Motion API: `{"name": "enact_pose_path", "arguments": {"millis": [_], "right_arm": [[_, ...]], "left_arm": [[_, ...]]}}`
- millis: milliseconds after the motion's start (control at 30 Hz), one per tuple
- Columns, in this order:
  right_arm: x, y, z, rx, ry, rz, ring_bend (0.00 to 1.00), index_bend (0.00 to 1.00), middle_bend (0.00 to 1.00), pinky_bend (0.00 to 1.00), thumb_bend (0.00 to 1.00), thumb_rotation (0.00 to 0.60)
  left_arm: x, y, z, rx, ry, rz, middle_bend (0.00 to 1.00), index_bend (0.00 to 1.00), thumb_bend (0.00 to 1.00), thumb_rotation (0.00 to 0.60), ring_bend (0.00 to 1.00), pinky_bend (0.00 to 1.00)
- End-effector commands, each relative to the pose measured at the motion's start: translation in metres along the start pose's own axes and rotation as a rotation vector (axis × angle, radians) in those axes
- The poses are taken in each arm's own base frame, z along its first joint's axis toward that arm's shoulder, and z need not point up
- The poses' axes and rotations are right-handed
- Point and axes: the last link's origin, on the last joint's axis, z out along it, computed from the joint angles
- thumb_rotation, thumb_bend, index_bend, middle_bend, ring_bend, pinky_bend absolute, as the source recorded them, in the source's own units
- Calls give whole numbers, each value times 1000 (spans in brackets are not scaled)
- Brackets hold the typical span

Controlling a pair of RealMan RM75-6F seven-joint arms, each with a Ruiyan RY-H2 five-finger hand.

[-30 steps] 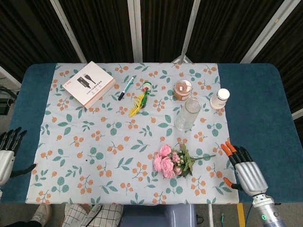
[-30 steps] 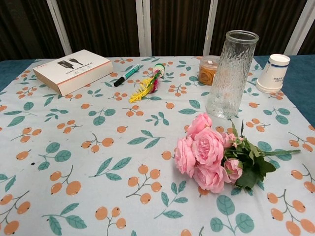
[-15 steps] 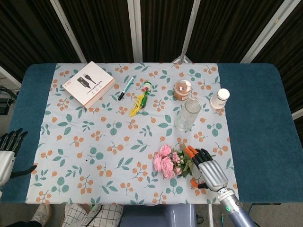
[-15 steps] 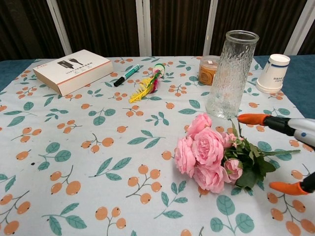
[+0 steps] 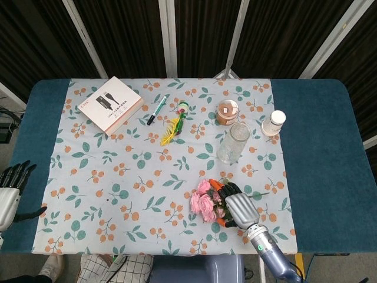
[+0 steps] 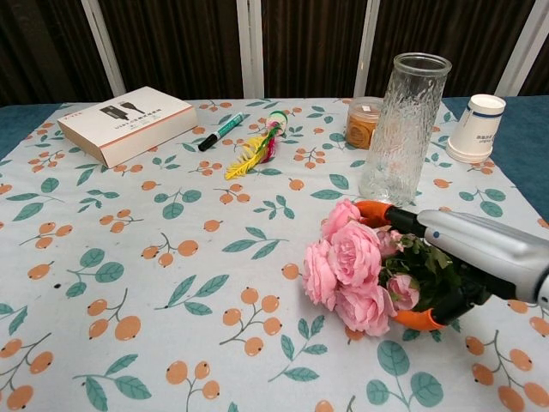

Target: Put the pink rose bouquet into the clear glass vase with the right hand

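Observation:
The pink rose bouquet lies on the floral cloth at the near right, blooms pointing left. My right hand is open around its green stems, not yet gripping: fingers reach over the top, and the orange-tipped thumb sits below the leaves. The stems are mostly hidden under the hand. The clear glass vase stands upright and empty just behind the bouquet. My left hand hangs off the table's left edge with fingers apart, holding nothing.
A white box sits at the far left. A green marker and a yellow feather toy lie mid-table. An orange jar and a paper cup stand beside the vase.
My right hand has come in from the table's right edge to the bouquet and put its open fingers around the stems. The roses have shifted slightly left. The left hand has barely moved.

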Motion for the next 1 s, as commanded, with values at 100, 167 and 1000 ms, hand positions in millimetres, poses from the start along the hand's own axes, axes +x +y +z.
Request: {"name": "enact_pose_path", "arguments": {"millis": [100, 167, 1000], "right_arm": [[-8, -3, 12, -5, -8, 21, 296, 97, 251, 173, 288, 600], [-10, -5, 15, -3, -9, 32, 361, 185, 316, 206, 288, 600], [112, -17, 8, -2, 316, 305, 561, 466, 520, 365, 303, 600]], "left_arm": [[0, 0, 1, 2, -4, -4, 0, 0, 0, 600, 0, 0], [0, 0, 1, 2, -7, -6, 0, 0, 0, 600, 0, 0], [0, 1, 0, 8, -20, -46, 0, 0, 0, 600, 0, 0]]}}
